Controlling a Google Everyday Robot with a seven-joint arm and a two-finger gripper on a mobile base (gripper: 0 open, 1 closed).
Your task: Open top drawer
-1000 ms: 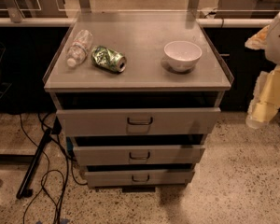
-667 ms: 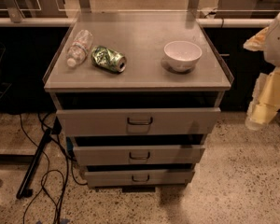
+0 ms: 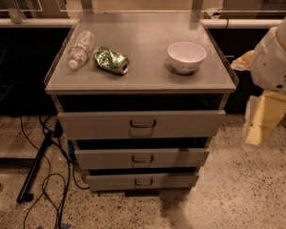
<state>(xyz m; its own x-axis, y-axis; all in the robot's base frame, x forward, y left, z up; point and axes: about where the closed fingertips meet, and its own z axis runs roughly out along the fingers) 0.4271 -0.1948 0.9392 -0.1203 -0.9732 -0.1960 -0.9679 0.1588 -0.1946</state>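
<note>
Top drawer: wide grey metal drawer (image 3: 95, 124) with a small loop handle (image 3: 143, 124), uppermost of three, a dark gap showing above its front.
Gripper: pale yellow gripper (image 3: 263, 120) hung right of the cabinet, apart from the drawer; fully open.
Grey cabinet top (image 3: 148, 78): clear plastic bottle (image 3: 81, 49) lying beside a crushed green can (image 3: 111, 60); white bowl (image 3: 186, 57) apart.

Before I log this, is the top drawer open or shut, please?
Shut: the top drawer front sits flush with the drawers below, with a dark gap above it. The gripper hangs off to the right, not touching.
</note>
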